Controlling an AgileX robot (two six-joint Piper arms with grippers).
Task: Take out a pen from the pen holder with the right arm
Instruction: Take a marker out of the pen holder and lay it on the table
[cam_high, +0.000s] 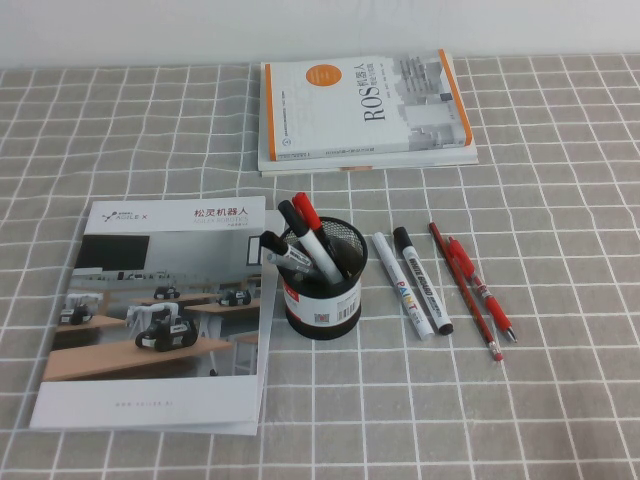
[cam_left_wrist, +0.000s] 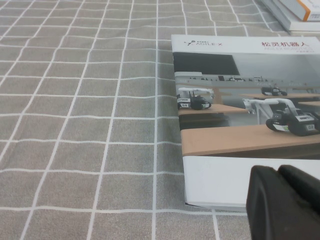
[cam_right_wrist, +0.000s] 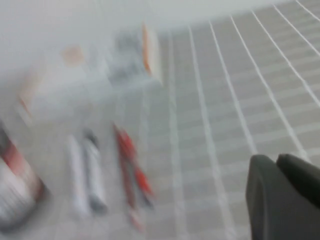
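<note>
Right gripper (cam_right_wrist: 278, 159) closed, left gripper (cam_left_wrist: 278, 170) by booklet (cam_left_wrist: 235, 140)

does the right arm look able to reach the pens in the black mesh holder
Probably yes: the marker pens stick up from the black mesh pen holder with nothing over them. The right gripper, shut, hovers beyond the loose pens beside it; the left gripper is by the white brochure.

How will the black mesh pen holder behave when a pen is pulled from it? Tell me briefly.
The pen holder looks like light mesh, so it may lift or slide. Its markers lean left, so a sideways tug could tip it. Right gripper, shut, hovers right of the loose pens; left gripper, shut, over the brochure corner.
</note>
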